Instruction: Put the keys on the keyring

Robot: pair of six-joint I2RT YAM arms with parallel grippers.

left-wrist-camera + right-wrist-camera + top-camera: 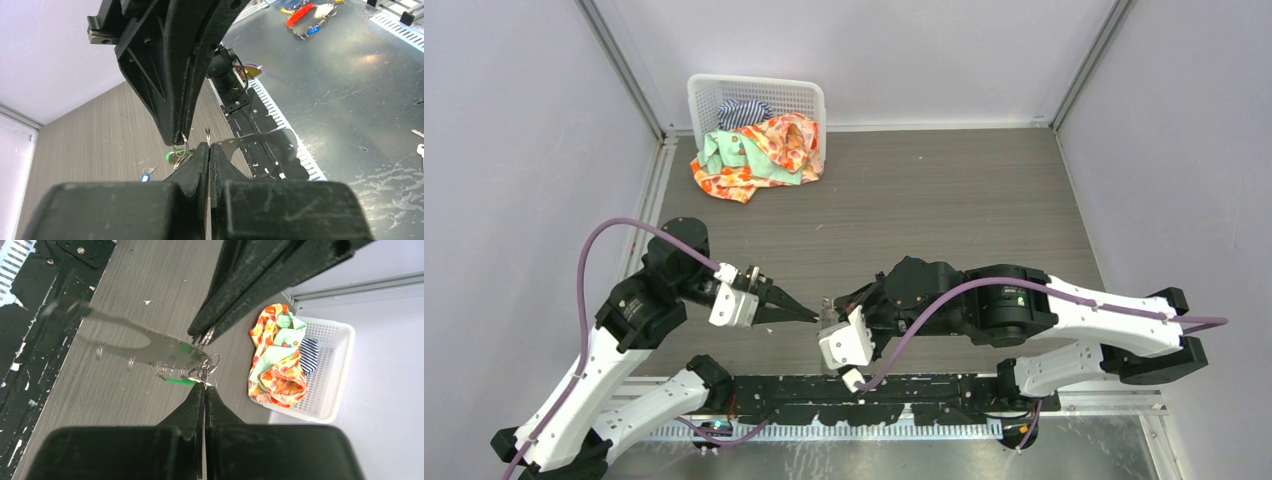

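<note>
Since my left pincer (208, 146) and right pincer (204, 388) are both clamped on the keyring (202, 369), I should hold it taut and slide the green key (179, 381) along; the blue key (146, 176) lies on the table (944, 200).

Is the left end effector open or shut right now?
Shut: on the left end effector the fingers meet, pinching a thin wire of the keyring.

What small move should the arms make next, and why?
Probably nudge the right pincer a touch toward the left pincer, easing the green key onto the ring: both pincers are shut, tips nearly meeting at the wire, while the blue key lies on the table.
</note>
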